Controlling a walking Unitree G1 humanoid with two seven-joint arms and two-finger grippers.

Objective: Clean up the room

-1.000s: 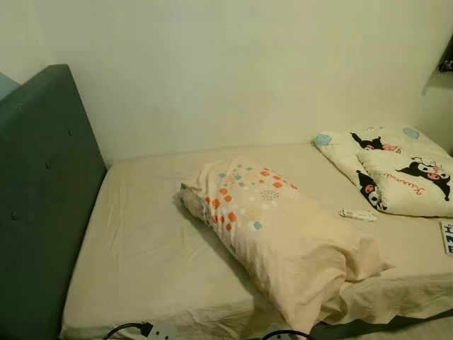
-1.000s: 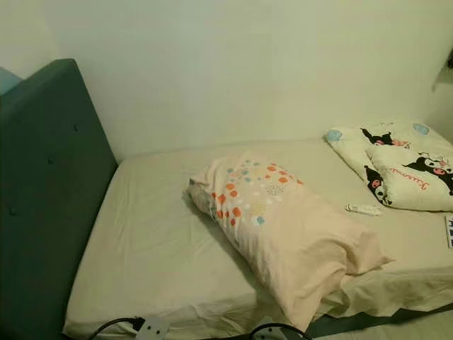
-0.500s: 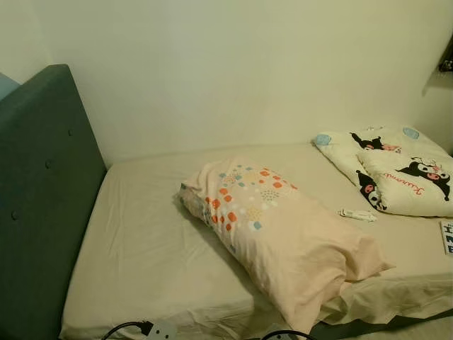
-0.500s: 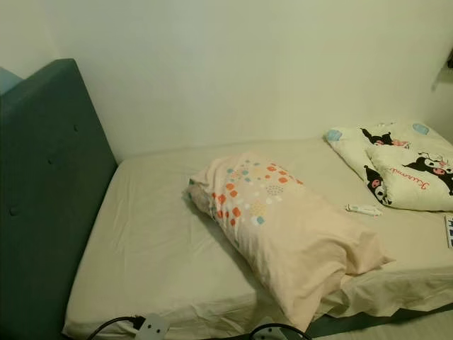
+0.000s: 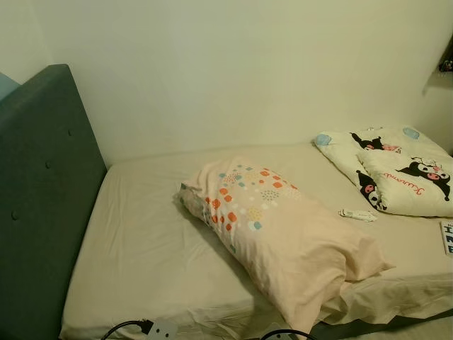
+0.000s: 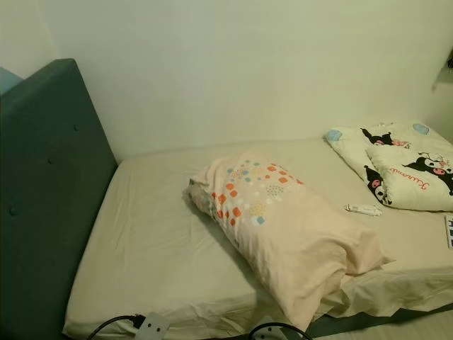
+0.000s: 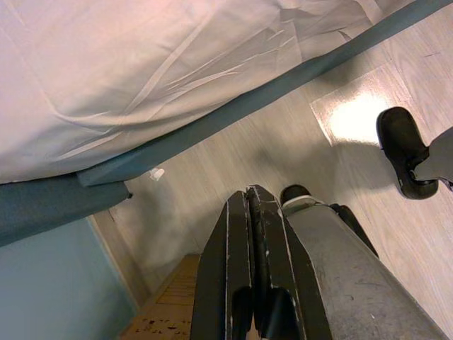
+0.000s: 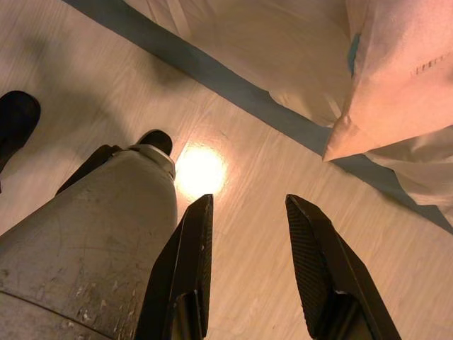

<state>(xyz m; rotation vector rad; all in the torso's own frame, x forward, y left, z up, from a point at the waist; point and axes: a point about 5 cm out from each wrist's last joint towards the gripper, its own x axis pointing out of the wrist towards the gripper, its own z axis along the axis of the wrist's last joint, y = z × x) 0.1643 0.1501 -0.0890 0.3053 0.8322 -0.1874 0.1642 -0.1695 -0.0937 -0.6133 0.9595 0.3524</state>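
Bedding lies untidy across a bed (image 5: 141,241) covered by a cream sheet, its teal padded headboard (image 5: 39,198) standing on the robot's left and a plain pale wall behind. Near the middle of the mattress a long peach pillow (image 5: 283,237) with orange, blue and white squares printed near one end lies at a slant, its plain end reaching the near edge of the bed, where the sheet is rumpled and hangs loose. At the far right sits a folded cream blanket with black cartoon figures (image 5: 396,173), and just in front of it a small white tube-like object (image 5: 357,214) rests on the sheet; what it is cannot be told. White parts of the robot's own two arms with black cables show at the lower edge, below the mattress. Both arms hang down beside the bed over a pale wood floor (image 8: 248,184): the left gripper (image 7: 249,202) has its fingers pressed together, while the right gripper (image 8: 248,209) has its fingers spread apart, holding nothing, with the sheet's hanging edge (image 8: 283,64) beyond them.
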